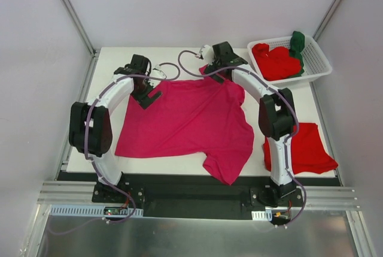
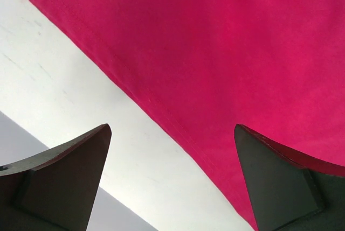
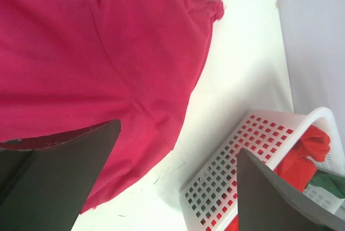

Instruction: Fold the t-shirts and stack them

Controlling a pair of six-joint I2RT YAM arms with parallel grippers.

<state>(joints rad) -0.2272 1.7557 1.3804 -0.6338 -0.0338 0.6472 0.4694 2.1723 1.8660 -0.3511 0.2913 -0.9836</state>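
The left hand (image 2: pixel 172 130) is spread wide and grasps nothing. One finger stands over bare counter (image 2: pixel 81 91) and the other over the hem of the magenta-pink t-shirt (image 2: pixel 242 53). The fingertips do not touch the cloth, and from above the hand's own body hides them.

The right hand (image 3: pixel 179 139) is likewise released and empty, at the shirt's far right corner. One finger is over the cloth and the other over the corner of the white basket (image 3: pixel 226 172). The hand covers the cloth directly beneath it, but does not touch it.

The magenta-pink t-shirt lies spread on the middle of the counter between the two arms. One sleeve hangs over the near edge, and its neckline is hard to make out.

The basket sits at the far right corner of the counter. It holds crumpled red t-shirts (image 1: pixel 275 62), too bunched to count, with a dark green t-shirt (image 1: pixel 297 44) draped at the back rim. A folded red t-shirt (image 1: pixel 308 146) lies at the near right of the counter, its left part hidden behind the right arm (image 1: pixel 276 119).
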